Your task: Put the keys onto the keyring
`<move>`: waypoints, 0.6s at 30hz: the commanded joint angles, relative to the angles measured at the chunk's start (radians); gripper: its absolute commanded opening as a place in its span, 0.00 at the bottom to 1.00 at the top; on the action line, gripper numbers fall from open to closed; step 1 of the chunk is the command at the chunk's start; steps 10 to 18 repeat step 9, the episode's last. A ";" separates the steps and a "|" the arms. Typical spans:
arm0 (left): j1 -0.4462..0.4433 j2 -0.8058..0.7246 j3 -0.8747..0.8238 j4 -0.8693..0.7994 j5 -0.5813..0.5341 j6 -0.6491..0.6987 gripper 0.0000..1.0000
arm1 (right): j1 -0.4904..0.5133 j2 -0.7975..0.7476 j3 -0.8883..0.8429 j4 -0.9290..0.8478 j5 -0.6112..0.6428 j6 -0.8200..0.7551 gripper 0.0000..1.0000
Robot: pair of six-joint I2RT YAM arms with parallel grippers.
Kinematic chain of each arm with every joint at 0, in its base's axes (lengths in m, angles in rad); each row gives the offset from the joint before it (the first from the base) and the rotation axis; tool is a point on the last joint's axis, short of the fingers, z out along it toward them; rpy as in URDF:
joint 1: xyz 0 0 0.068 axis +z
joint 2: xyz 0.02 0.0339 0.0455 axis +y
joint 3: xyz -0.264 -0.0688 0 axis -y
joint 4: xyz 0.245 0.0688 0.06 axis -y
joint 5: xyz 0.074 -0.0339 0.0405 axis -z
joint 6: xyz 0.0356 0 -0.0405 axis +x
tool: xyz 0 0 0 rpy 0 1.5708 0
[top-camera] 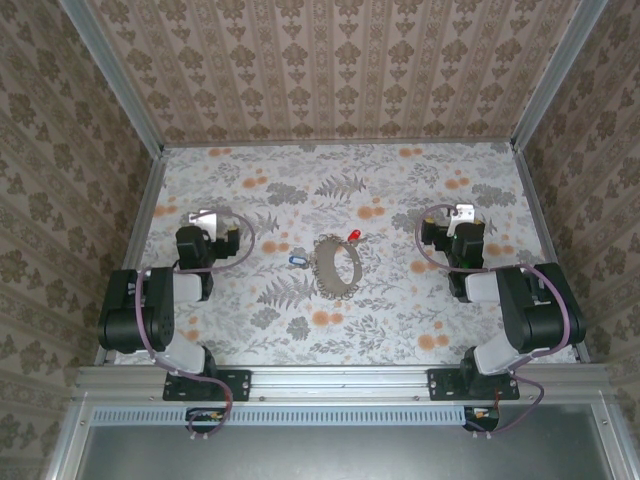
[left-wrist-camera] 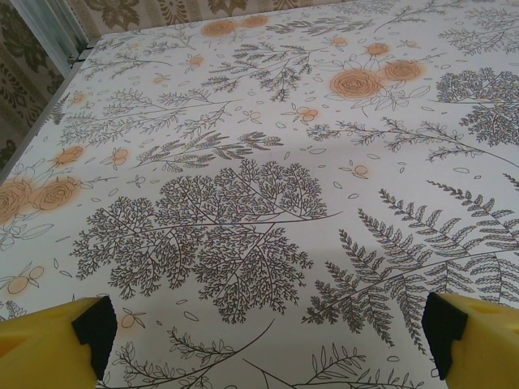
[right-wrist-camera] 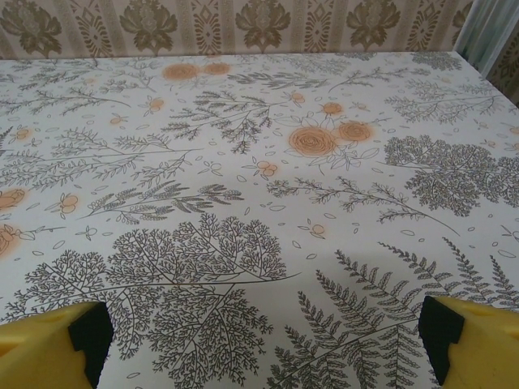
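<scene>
The keyring [top-camera: 338, 265], a broad, flat grey-brown loop with a scalloped edge, lies on the flowered tablecloth at the table's middle. A red-headed key [top-camera: 353, 236] lies just past the loop's far right edge. A blue-headed key [top-camera: 296, 260] lies to the loop's left. My left gripper [top-camera: 205, 218] rests far left of them, and my right gripper [top-camera: 462, 213] far right. In the left wrist view the left gripper [left-wrist-camera: 268, 332] stands open, its yellow fingers [left-wrist-camera: 49, 340] wide apart over bare cloth. The right gripper [right-wrist-camera: 263, 332] is open too, nothing between its fingers [right-wrist-camera: 478, 340].
Patterned walls [top-camera: 340, 60] and metal frame posts [top-camera: 110, 70] close the table in at the back and both sides. Purple cables [top-camera: 245, 235] loop beside each wrist. Open cloth lies between each gripper and the keyring.
</scene>
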State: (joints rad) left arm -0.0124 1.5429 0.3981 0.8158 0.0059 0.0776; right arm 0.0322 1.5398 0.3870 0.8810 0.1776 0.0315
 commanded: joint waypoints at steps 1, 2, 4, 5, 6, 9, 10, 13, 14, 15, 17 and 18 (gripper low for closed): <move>-0.004 -0.007 0.013 0.026 -0.003 -0.018 1.00 | -0.002 -0.006 0.016 -0.017 -0.017 0.018 1.00; -0.004 -0.007 0.013 0.027 -0.003 -0.018 1.00 | -0.001 -0.009 0.017 -0.015 -0.017 0.018 0.99; -0.004 -0.006 0.013 0.026 -0.003 -0.019 1.00 | -0.002 -0.007 0.016 -0.015 -0.017 0.018 0.99; -0.004 -0.007 0.012 0.026 -0.004 -0.018 1.00 | -0.002 -0.008 0.016 -0.014 -0.017 0.018 1.00; -0.004 -0.008 0.012 0.027 -0.004 -0.018 1.00 | -0.002 -0.009 0.014 -0.012 -0.017 0.017 1.00; -0.004 -0.008 0.012 0.028 -0.004 -0.019 1.00 | 0.000 -0.012 0.009 -0.005 -0.017 0.016 1.00; -0.004 -0.008 0.012 0.028 -0.004 -0.019 1.00 | 0.000 -0.012 0.009 -0.005 -0.017 0.016 1.00; -0.004 -0.008 0.012 0.028 -0.004 -0.019 1.00 | 0.000 -0.012 0.009 -0.005 -0.017 0.016 1.00; -0.004 -0.008 0.012 0.028 -0.004 -0.019 1.00 | 0.000 -0.012 0.009 -0.005 -0.017 0.016 1.00; -0.004 -0.008 0.012 0.028 -0.004 -0.019 1.00 | 0.000 -0.012 0.009 -0.005 -0.017 0.016 1.00; -0.004 -0.008 0.012 0.028 -0.004 -0.019 1.00 | 0.000 -0.012 0.009 -0.005 -0.017 0.016 1.00; -0.004 -0.008 0.012 0.028 -0.004 -0.019 1.00 | 0.000 -0.012 0.009 -0.005 -0.017 0.016 1.00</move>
